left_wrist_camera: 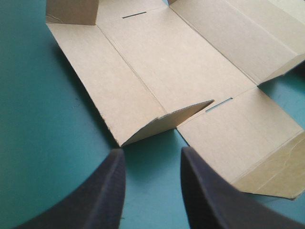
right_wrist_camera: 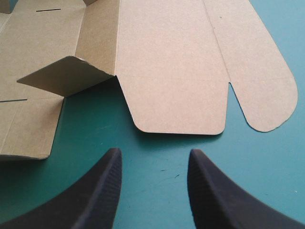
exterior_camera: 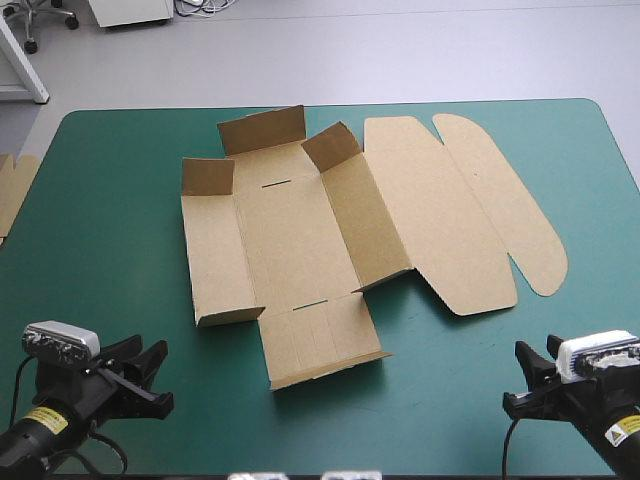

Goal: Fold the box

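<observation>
Gaping empty: left claw (left_wrist_camera: 151, 152), right claw (right_wrist_camera: 153, 152), neither touching box (exterior_camera: 290, 230).

We find bare teal-green cover (exterior_camera: 450, 400) ahead of the left gripper (left_wrist_camera: 150, 151) and right gripper (right_wrist_camera: 155, 152); beyond, the box (exterior_camera: 300, 250) blocks us with raised flaps (right_wrist_camera: 66, 76).

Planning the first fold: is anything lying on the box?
Nothing on the box: bare board only. Left tool and right tool stand short of it, open. Its underside is hidden.
</observation>
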Available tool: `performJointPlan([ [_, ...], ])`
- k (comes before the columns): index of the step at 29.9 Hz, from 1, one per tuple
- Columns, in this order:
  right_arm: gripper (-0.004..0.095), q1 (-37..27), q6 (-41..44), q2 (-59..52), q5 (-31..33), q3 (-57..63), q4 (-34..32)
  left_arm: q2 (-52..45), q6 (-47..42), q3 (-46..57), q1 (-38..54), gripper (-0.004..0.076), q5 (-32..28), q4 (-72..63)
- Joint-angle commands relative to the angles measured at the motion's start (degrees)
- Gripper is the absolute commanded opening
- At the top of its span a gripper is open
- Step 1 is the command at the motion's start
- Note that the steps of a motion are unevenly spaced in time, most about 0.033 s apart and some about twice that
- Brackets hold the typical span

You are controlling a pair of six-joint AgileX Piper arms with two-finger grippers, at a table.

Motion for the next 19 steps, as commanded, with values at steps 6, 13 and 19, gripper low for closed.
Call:
performJointPlan([
  [6, 0.0414, -0.5, -0.2, 11.4, -5.4, -8.7, 0.5, 10.4, 5.6, -5.7, 0.1, 0.0275, -7.2, -9.4],
  [13, 0.0414, -0.5, -0.2, 19.7, -5.4, -16.1, 2.3, 21.7, 7.7, -13.3, 0.1, 0.0275, -5.8, -15.6],
  [19, 0.0414, -0.5, -0.7, 25.1, -4.7, -22.1, 2.1, 32.2, 11.5, -20.1, 0.1, 0.0293, -5.1, -24.0],
])
